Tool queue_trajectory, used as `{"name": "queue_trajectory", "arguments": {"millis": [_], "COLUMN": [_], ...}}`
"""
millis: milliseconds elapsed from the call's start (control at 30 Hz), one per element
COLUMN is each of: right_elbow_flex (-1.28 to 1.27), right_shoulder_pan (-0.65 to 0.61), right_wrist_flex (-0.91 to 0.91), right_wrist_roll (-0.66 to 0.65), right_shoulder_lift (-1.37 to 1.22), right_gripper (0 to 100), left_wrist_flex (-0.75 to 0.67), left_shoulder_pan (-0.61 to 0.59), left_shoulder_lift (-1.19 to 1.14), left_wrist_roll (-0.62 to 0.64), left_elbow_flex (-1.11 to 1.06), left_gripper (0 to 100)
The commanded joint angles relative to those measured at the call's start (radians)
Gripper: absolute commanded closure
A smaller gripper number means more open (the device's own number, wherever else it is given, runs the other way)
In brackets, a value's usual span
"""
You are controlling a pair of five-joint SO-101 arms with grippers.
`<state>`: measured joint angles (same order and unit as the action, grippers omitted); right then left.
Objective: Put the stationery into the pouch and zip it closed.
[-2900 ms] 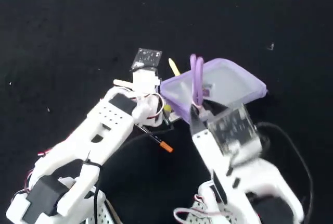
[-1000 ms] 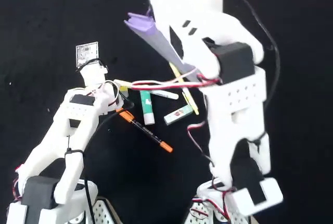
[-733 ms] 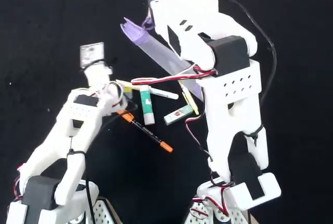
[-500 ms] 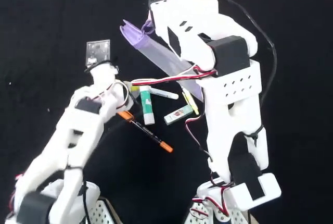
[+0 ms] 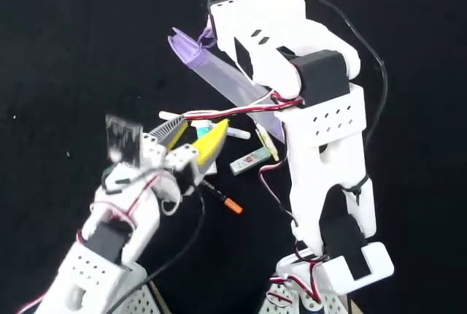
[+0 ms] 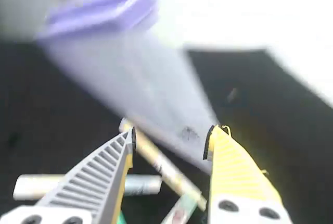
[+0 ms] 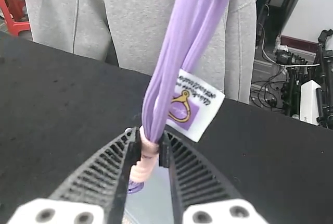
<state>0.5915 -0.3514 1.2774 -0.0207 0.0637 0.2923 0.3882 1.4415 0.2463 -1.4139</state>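
Pouch (image 5: 232, 80): translucent lilac with a darker purple rim, hanging tilted in the air above the black table (image 5: 66, 58). My right claw (image 7: 148, 133) is clamped on its purple loop strap (image 7: 190, 31), just below the white tag (image 7: 193, 104). My left claw (image 6: 170, 136) is spread wide and empty, low under the pouch. Stationery lies loose on the table: orange-tipped pen (image 5: 225, 200), white marker (image 5: 239, 133), yellow pen (image 5: 267, 143), green-labelled stick (image 5: 250, 159).

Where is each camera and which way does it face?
High view: fixed overhead, looking down on left arm, right arm, pouch, stationery.
Left wrist view: on left arm, facing pouch past open left gripper.
Right wrist view: on right arm, facing along right gripper clamping pouch strap.
High and left wrist share pouch and stationery.
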Motion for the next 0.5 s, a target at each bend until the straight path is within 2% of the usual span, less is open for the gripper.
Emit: {"name": "queue_trajectory", "arguments": {"millis": [0, 233, 467], "right_elbow_flex": [0.059, 0.059, 0.059], "right_shoulder_pan": [0.018, 0.015, 0.02], "right_wrist_flex": [0.005, 0.005, 0.006], "right_wrist_roll": [0.002, 0.0, -0.003], "right_shoulder_lift": [0.007, 0.008, 0.008], "right_gripper": [98.8, 98.8, 98.8], "left_wrist_flex": [-0.186, -0.193, -0.353], "left_shoulder_pan": [0.054, 0.048, 0.048], "left_shoulder_lift": [0.252, 0.201, -0.181], "left_wrist_roll": [-0.135, -0.149, -0.133], "left_elbow_flex": [-0.147, -0.062, 0.099], "left_gripper": [77, 80, 81]}}
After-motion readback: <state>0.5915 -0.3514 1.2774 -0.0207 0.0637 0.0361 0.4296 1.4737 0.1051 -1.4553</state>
